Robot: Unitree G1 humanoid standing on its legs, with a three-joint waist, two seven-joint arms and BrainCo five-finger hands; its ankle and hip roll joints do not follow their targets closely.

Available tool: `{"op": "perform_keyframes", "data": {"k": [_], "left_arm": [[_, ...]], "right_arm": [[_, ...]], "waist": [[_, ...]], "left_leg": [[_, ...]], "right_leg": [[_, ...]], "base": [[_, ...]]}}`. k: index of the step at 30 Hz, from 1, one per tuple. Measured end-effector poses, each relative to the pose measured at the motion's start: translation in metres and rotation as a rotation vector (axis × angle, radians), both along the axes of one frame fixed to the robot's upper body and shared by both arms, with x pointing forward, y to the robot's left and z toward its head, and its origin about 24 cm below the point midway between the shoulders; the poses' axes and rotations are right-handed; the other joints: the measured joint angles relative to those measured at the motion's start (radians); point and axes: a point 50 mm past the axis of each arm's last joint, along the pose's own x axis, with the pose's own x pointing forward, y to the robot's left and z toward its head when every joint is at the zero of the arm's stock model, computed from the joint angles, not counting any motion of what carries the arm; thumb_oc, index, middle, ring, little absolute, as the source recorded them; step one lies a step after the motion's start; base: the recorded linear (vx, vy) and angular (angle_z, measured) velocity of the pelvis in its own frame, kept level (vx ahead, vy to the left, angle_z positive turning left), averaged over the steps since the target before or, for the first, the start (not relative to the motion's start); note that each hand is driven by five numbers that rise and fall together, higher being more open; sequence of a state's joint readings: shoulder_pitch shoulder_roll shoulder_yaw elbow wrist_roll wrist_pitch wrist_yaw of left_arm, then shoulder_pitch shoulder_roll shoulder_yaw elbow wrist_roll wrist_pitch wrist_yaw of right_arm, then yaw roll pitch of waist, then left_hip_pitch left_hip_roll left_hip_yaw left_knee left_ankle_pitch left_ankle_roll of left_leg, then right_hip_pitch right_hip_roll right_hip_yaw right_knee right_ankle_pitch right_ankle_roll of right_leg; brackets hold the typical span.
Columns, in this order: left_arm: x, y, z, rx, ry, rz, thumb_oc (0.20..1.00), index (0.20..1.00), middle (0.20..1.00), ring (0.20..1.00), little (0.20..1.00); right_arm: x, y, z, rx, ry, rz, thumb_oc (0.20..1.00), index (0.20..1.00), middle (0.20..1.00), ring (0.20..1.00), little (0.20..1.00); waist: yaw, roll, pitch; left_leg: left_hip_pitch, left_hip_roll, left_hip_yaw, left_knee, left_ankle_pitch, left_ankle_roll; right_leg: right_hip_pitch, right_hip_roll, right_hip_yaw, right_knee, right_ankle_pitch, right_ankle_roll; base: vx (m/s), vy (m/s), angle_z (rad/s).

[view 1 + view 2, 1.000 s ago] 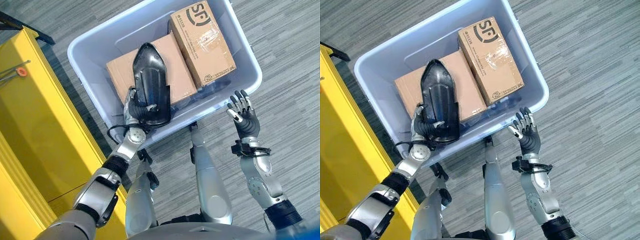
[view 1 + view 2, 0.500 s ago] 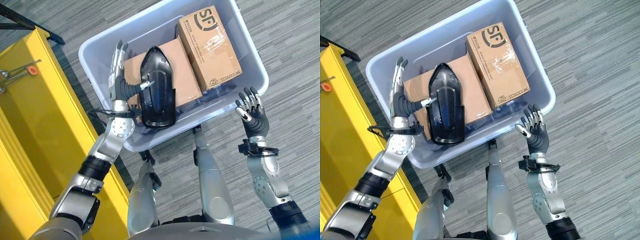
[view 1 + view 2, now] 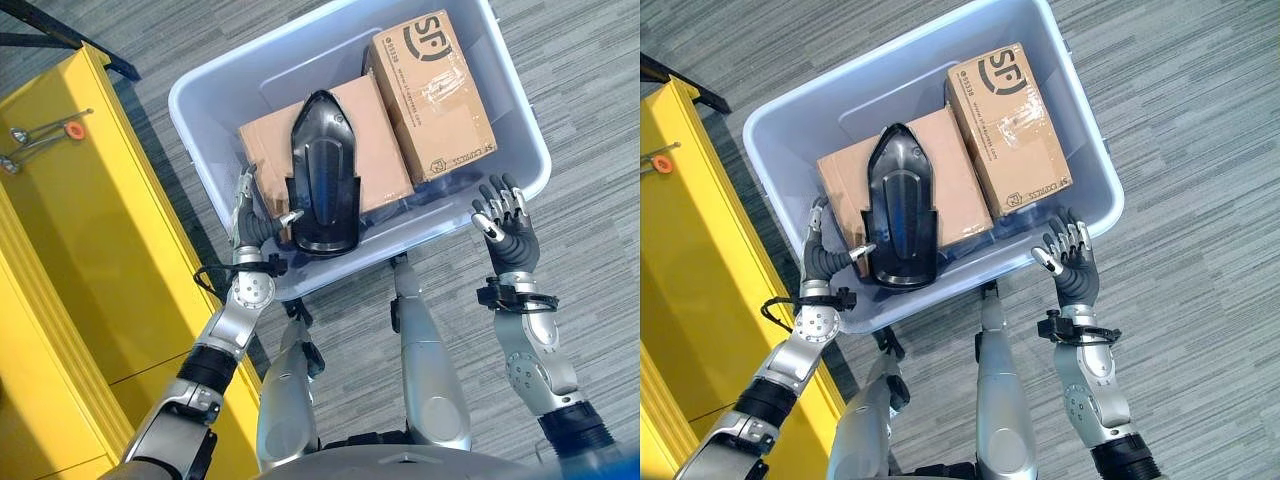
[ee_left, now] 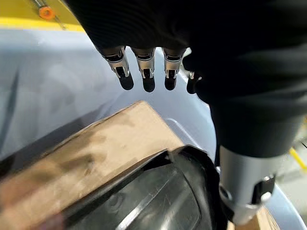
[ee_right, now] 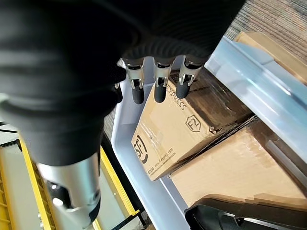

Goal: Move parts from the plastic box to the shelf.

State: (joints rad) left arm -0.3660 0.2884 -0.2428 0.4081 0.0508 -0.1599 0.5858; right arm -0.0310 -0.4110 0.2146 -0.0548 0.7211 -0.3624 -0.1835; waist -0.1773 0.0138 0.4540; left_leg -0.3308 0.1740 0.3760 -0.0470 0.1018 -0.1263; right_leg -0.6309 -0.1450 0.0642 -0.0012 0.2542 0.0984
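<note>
Black moulded part [image 3: 324, 178] lying on the flatter of two cardboard boxes [image 3: 262, 150] inside one grey plastic box [image 3: 197, 112]. Left hand [image 3: 252, 222] beside the part, fingers [image 4: 125, 75] straight, thumb just over its edge. Right hand [image 3: 508, 229] outside the plastic box's near rim, fingers spread. Yellow shelf [image 3: 70, 250] left of the plastic box.

Glossy black plastic part [image 3: 323, 175], matt cardboard boxes [image 3: 434, 97]

Flat box [image 3: 318, 150] partly under black part [image 3: 323, 180]

A glossy black moulded part [image 3: 322, 177] lies on a flat cardboard box [image 3: 380, 150] inside the pale blue plastic box [image 3: 205, 95], beside the yellow shelf [image 3: 70, 230].
</note>
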Motion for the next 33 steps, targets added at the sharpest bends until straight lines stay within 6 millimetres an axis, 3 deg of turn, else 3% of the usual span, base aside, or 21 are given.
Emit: {"op": "perform_keyframes", "data": {"k": [4, 11, 22, 33], "left_arm": [[0.005, -0.012, -0.010, -0.045, 0.057, -0.017, 1.000, 1.000, 1.000, 1.000, 1.000], [0.014, -0.013, -0.031, -0.132, 0.187, 0.050, 1.000, 1.000, 1.000, 1.000, 1.000], [0.026, -0.005, -0.030, -0.318, 0.192, 0.201, 1.000, 1.000, 1.000, 1.000, 1.000], [0.033, -0.012, -0.029, -0.275, 0.205, 0.245, 1.000, 1.000, 1.000, 1.000, 1.000]], "right_arm": [[0.001, 0.004, 0.000, 0.006, 0.008, 0.005, 1.000, 1.000, 1.000, 1.000, 1.000], [0.001, 0.008, -0.003, 0.005, 0.028, 0.013, 1.000, 1.000, 1.000, 1.000, 1.000], [0.000, 0.014, -0.008, 0.008, 0.057, 0.019, 1.000, 1.000, 1.000, 1.000, 1.000], [-0.002, 0.017, -0.010, -0.022, 0.073, 0.047, 1.000, 1.000, 1.000, 1.000, 1.000]], "waist": [[-0.015, 0.000, 0.000], [-0.038, -0.002, 0.001], [-0.038, -0.004, 0.002], [-0.038, -0.005, 0.003]], "left_leg": [[0.000, 0.000, 0.001, -0.001, 0.000, 0.000], [-0.001, 0.001, 0.005, -0.003, -0.001, 0.001], [-0.002, 0.000, 0.006, -0.002, -0.001, 0.000], [-0.005, -0.001, 0.015, 0.000, -0.002, 0.000]], "right_leg": [[-0.001, 0.001, 0.000, 0.000, 0.000, 0.000], [-0.006, 0.003, 0.004, -0.001, -0.001, 0.000], [-0.008, 0.003, 0.006, 0.000, -0.002, -0.001], [-0.021, 0.003, 0.014, 0.006, -0.003, -0.001]], "base": [[0.00, 0.000, 0.00], [0.00, -0.001, -0.01], [0.00, 0.000, 0.00], [0.00, 0.001, -0.01]]}}
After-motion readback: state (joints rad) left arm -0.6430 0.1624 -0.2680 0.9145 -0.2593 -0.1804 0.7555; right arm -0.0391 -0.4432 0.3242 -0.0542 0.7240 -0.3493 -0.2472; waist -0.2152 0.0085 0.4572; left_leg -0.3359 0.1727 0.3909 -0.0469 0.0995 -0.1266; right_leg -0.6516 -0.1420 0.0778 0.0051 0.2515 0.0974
